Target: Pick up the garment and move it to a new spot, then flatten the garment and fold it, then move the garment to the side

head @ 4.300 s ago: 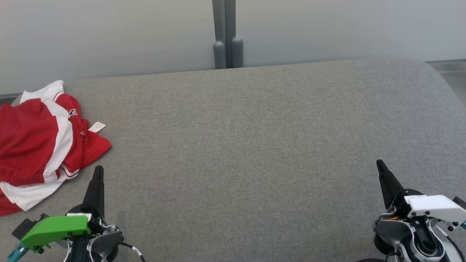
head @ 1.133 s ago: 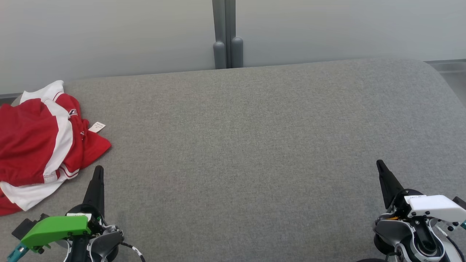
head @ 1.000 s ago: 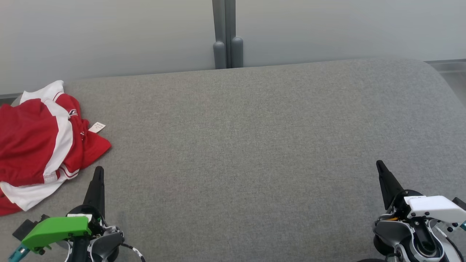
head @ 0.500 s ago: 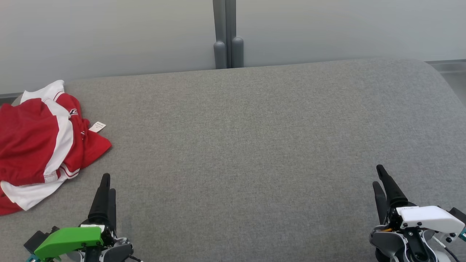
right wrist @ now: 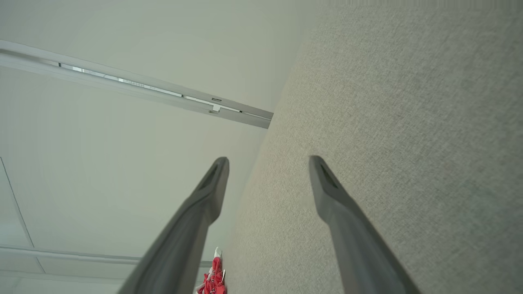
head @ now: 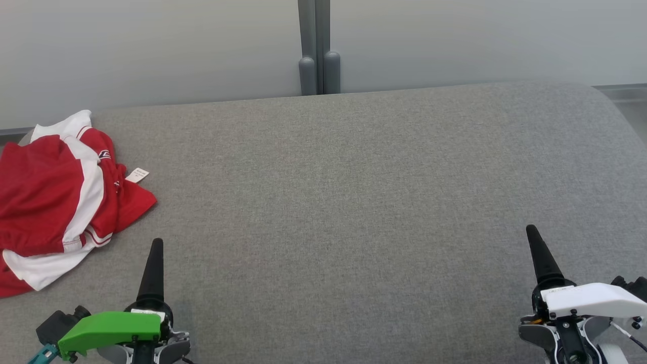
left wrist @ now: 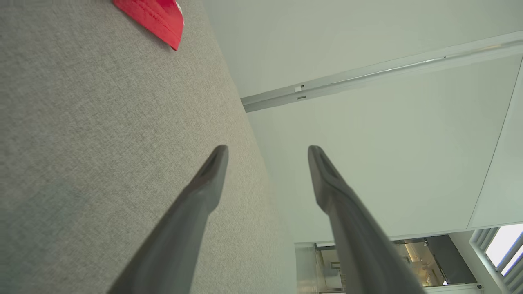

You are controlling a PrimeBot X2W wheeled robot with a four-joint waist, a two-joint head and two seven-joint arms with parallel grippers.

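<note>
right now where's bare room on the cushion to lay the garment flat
Bare: middle and right of the cushion, from the garment across to the right end effector, back to the grey post. Crowded: far left, where the garment lies.

Left hand (head: 156, 245) green-capped; right hand (head: 532, 233) white-capped.

A crumpled red-and-white garment (head: 48, 202) lies on the grey cushion (head: 354, 202), near the left claw (head: 157, 245).
</note>
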